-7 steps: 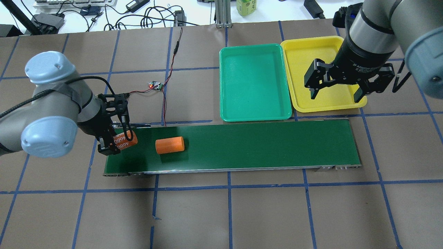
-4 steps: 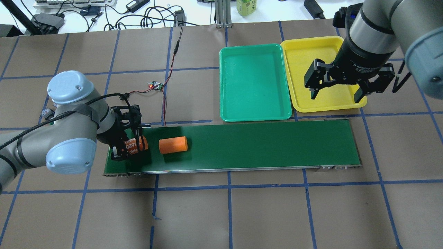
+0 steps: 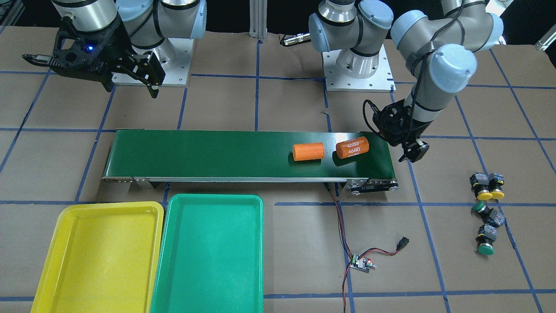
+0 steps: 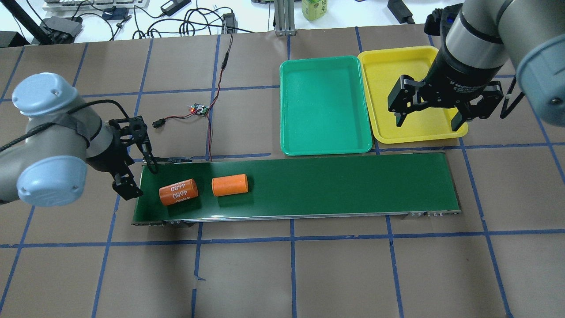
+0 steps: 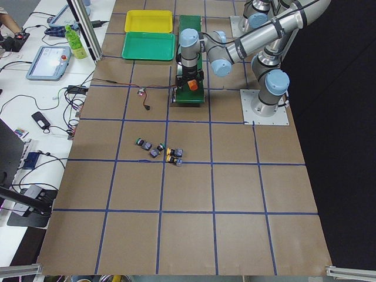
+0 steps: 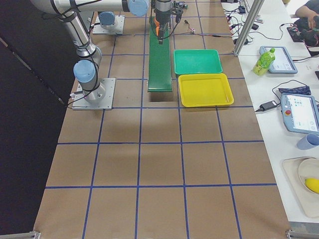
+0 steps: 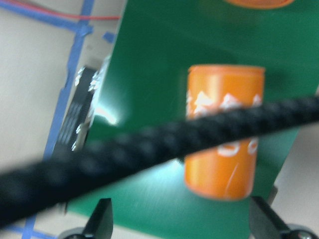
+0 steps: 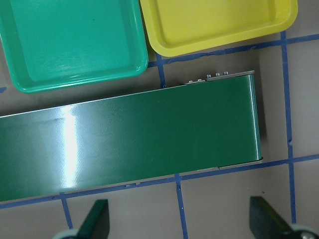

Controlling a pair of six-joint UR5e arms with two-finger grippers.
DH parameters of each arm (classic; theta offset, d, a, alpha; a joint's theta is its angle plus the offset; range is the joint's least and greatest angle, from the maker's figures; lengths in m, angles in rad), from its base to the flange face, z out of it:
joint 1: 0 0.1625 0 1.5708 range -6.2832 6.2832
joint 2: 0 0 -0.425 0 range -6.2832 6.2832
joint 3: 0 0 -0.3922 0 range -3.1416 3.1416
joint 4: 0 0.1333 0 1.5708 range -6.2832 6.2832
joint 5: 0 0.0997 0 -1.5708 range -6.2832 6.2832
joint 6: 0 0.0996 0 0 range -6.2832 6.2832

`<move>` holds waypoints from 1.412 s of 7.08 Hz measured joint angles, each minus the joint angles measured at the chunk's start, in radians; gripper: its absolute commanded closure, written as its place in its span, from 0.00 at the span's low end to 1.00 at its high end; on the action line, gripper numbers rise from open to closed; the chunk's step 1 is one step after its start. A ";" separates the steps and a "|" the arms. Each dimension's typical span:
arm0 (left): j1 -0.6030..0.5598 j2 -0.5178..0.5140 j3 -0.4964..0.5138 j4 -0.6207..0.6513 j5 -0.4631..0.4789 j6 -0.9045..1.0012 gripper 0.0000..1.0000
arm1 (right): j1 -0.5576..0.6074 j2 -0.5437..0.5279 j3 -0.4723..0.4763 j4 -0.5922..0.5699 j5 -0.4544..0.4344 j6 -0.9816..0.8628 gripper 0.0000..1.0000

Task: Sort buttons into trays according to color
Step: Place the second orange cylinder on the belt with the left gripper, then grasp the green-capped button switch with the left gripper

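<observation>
Four buttons lie on the table off the belt's end: two yellow [image 3: 483,195] [image 3: 498,194] and two green [image 3: 478,207] [image 3: 485,249]. They show small in the exterior left view [image 5: 157,148] and are out of the overhead view. The green tray [image 4: 324,104] and the yellow tray [image 4: 393,70] stand side by side beyond the belt, both with nothing in them. My left gripper [image 4: 141,178] is open and holds nothing, at the belt's left end beside an orange cylinder marked 4680 [image 4: 178,191]. My right gripper [image 4: 428,120] is open and holds nothing, above the belt's right end.
A long dark-green conveyor belt [image 4: 331,185] carries the marked cylinder and a plain orange cylinder [image 4: 229,185]. A small circuit board [image 4: 198,108] with red and black wires lies behind the belt. A black cable [image 7: 149,149] crosses the left wrist view.
My left gripper has let go of the marked cylinder on the belt and drawn back to the left. The plain cylinder has moved right along the belt. The right arm has not moved.
</observation>
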 measured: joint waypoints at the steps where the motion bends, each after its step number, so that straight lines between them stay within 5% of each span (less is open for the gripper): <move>1: 0.072 -0.041 0.068 -0.039 0.003 -0.014 0.00 | 0.000 0.000 0.000 0.000 0.001 0.000 0.00; 5: 0.226 -0.414 0.474 -0.025 0.009 -0.052 0.00 | 0.000 0.000 0.000 0.000 0.001 0.001 0.00; 8: 0.258 -0.596 0.580 0.059 0.006 -0.126 0.00 | 0.000 0.000 0.000 0.000 0.002 0.002 0.00; 9: 0.260 -0.628 0.582 0.088 0.003 -0.144 0.14 | 0.000 0.000 0.000 0.000 0.002 0.002 0.00; 10: 0.260 -0.650 0.580 0.100 0.001 -0.158 0.58 | 0.000 0.000 0.000 0.000 0.001 0.002 0.00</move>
